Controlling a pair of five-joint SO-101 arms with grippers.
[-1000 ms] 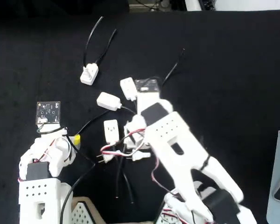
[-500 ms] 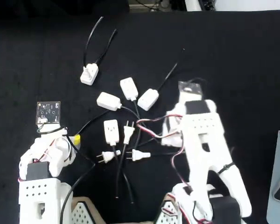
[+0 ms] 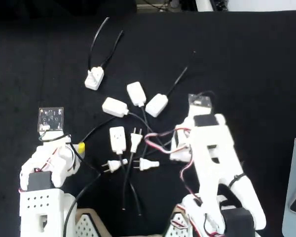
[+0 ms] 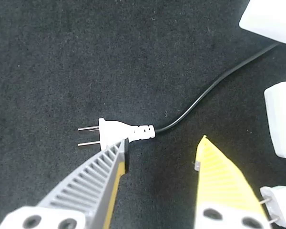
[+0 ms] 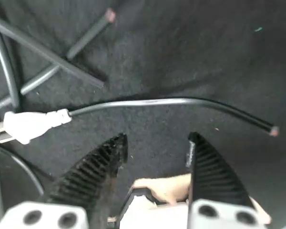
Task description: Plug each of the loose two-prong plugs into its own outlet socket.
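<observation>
Though cropped at base, note left gripper (image 4: 163, 143) spread wide beside plug (image 4: 125, 131); right gripper (image 5: 156, 140) wide above cord (image 5: 162, 101), prongs of other plug (image 5: 31, 125) cut off.

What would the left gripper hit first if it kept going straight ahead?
Probably the white two-prong plug, lying just past the grey jaw of the open left gripper; depth is unclear.

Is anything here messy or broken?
Nothing looks broken, but the cords are odd: short stubs with cut ends, crossing each other in a jumble by the loose plugs in the middle of the table.
</observation>
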